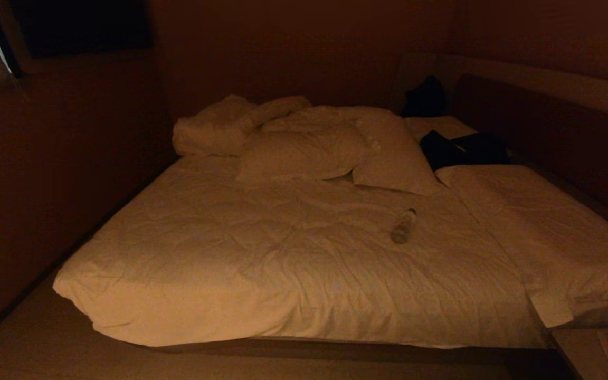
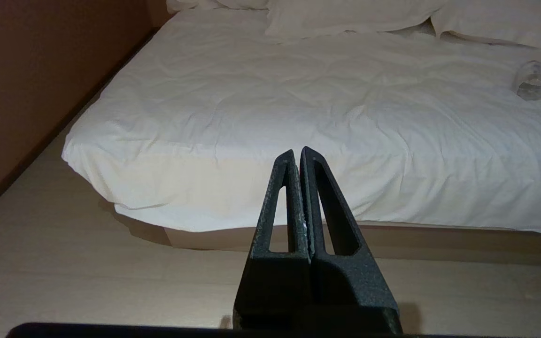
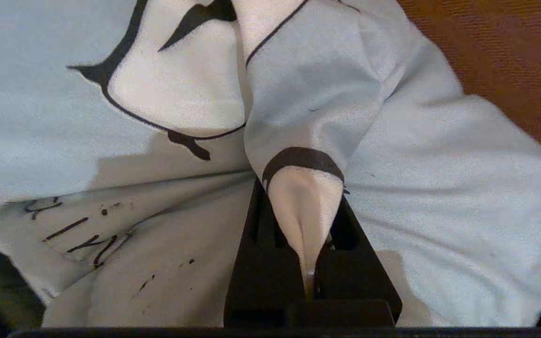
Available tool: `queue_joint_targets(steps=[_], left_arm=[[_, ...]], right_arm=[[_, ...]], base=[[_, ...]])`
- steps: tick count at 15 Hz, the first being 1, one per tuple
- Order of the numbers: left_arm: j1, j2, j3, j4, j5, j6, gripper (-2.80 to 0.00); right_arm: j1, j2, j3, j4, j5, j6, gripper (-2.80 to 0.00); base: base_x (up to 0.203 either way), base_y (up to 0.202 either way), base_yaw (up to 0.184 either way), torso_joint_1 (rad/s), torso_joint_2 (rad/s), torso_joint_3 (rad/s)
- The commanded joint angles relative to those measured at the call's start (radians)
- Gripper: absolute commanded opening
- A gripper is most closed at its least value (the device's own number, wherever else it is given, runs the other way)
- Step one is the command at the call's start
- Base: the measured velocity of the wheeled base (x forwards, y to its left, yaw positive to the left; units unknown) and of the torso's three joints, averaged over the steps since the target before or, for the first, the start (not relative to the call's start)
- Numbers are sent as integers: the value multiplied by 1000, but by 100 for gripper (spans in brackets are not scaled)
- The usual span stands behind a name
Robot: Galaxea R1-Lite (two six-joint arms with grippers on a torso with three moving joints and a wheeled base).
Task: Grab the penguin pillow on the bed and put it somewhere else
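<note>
The penguin pillow (image 3: 392, 155) fills the right wrist view, a fold of its pale grey-blue cover pinched in the right end effector (image 3: 309, 263), which is clamped on it; its long axis cannot be told. It does not show in the head view, where the bed (image 1: 262, 274) carries white pillows (image 1: 304, 153) and a clear bottle (image 1: 403, 226) right of centre. The left end effector (image 2: 297, 159) hangs with its fingers together before the bed's foot.

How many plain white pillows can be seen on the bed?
2. One white pillow lies at the head of the bed, left of the other white pillow, which leans beside it. More may be hidden under the bunched duvet behind.
</note>
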Motion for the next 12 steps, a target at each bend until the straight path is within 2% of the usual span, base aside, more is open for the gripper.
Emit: queue_joint_targets(steps=[1, 4, 5, 12], left_arm=[[1, 0, 0, 0, 1, 0, -280], [1, -1, 0, 0, 1, 0, -280], [0, 0, 0, 0, 1, 0, -280], [1, 0, 0, 0, 1, 0, -280]], right_arm=[[-1, 22, -1, -89, 5, -6, -280], [-1, 29, -1, -90, 5, -7, -280], [-1, 31, -1, -90, 5, -7, 0], [-1, 43, -1, -89, 5, -7, 0]], base=[[0, 0, 0, 0, 0, 0], [0, 0, 0, 0, 0, 0], [0, 0, 0, 0, 0, 0], [0, 0, 0, 0, 0, 0]])
